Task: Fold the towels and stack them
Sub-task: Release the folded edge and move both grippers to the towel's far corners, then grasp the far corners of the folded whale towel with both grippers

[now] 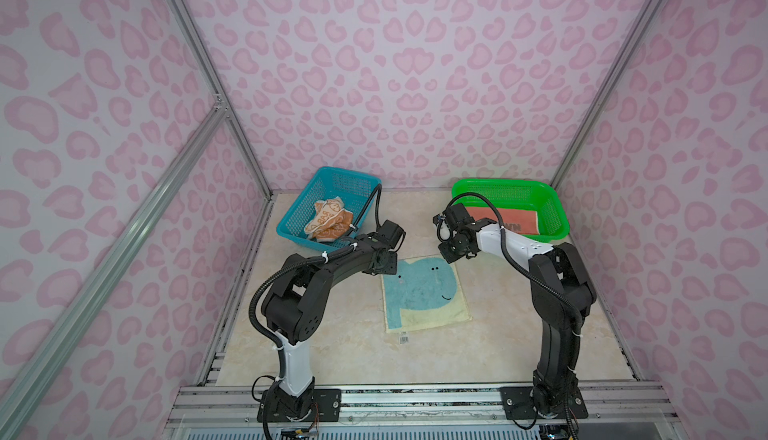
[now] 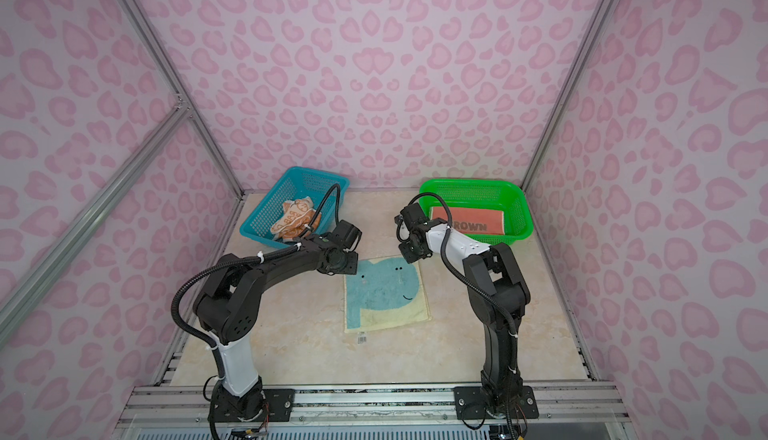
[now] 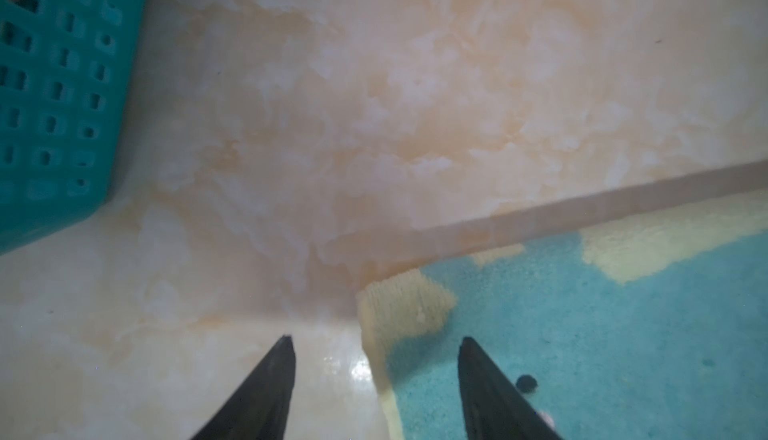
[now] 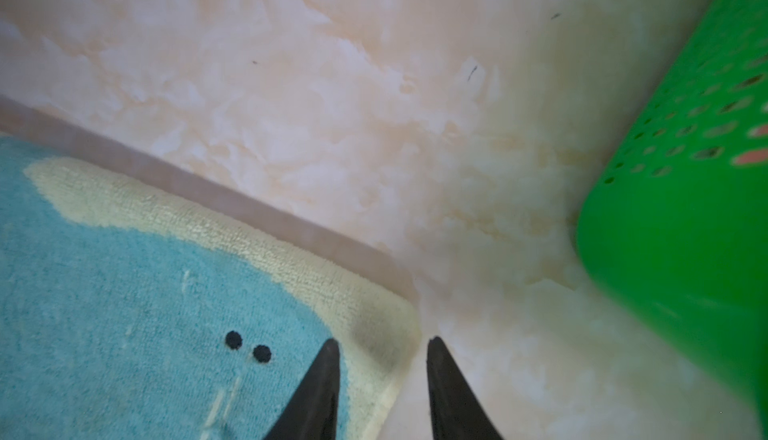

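The light-blue-and-cream whale towel [image 1: 424,292] [image 2: 384,292] lies flat in the middle of the table. My left gripper [image 3: 377,339] is open at its far left corner, with one finger over the towel [image 3: 602,334] and one over bare table. My right gripper [image 4: 382,339] is open at the far right corner and straddles the towel's edge [image 4: 124,292] the same way. In both top views the wrists [image 1: 384,265] [image 1: 451,253] hide the fingertips. A coral "BROWN" towel [image 1: 511,220] [image 2: 469,220] lies folded in the green basket. A peach towel [image 1: 328,222] [image 2: 295,220] sits crumpled in the blue basket.
The blue mesh basket [image 1: 332,180] [image 3: 54,85] stands at the back left, close to my left gripper. The green mesh basket [image 1: 557,209] [image 4: 685,209] stands at the back right, close to my right gripper. A small barcode tag [image 1: 404,339] lies by the whale towel's near edge.
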Robot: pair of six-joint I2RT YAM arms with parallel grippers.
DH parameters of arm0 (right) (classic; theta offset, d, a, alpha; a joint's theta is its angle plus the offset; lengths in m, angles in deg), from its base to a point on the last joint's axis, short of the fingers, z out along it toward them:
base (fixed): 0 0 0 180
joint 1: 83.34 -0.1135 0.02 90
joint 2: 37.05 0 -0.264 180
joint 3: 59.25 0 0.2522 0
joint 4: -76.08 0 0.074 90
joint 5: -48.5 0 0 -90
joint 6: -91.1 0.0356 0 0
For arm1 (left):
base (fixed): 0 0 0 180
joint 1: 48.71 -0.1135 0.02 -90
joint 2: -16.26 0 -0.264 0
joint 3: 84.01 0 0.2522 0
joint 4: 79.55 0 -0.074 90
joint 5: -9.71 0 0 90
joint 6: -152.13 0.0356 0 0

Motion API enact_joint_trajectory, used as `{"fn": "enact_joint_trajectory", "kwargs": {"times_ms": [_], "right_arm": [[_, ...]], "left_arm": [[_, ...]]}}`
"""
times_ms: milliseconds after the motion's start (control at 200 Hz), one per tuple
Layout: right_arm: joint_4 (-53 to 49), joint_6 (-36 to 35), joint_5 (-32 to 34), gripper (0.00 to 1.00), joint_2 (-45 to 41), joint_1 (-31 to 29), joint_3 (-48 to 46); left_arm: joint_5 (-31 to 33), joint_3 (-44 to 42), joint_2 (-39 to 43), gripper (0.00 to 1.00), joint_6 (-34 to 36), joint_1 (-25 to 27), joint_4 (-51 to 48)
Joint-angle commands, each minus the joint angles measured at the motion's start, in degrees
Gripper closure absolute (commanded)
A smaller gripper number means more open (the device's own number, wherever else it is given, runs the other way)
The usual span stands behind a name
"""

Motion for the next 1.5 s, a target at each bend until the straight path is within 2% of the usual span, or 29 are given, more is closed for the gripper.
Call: {"fn": "enact_joint_trajectory", "kwargs": {"times_ms": [0,310,545,760,960,1100,1495], "right_arm": [[-0.3,-2.3,-0.1,0.64,1.1,0.0,0.7],[-3.2,-11.0,0.8,0.64,1.2,0.1,2.0],[-9.0,-25.9,-0.2,0.64,2.7,0.3,5.6],[-14.6,-33.3,-3.2,0.65,6.7,1.4,12.7],[-17.8,-35.6,-1.7,0.67,11.3,1.3,18.4],[-17.9,-37.8,-2.7,0.67,10.9,0.7,17.6],[-20.0,-40.1,-2.7,0.66,14.4,0.2,20.3]], "left_arm": [[0.3,1.0,-1.7,0.36,-0.2,-0.3,1.6],[0.1,2.8,-5.5,0.41,0.7,-0.6,1.6],[-1.3,2.8,-6.3,0.58,1.0,-0.7,1.5],[-1.4,2.6,-6.8,0.68,1.7,-0.7,1.0],[-1.1,2.5,-6.2,0.68,2.3,-0.8,0.5],[0.0,1.7,-5.3,0.71,2.7,-0.8,-0.1],[-0.1,-2.5,-2.2,0.71,2.2,-0.8,0.8]]}}
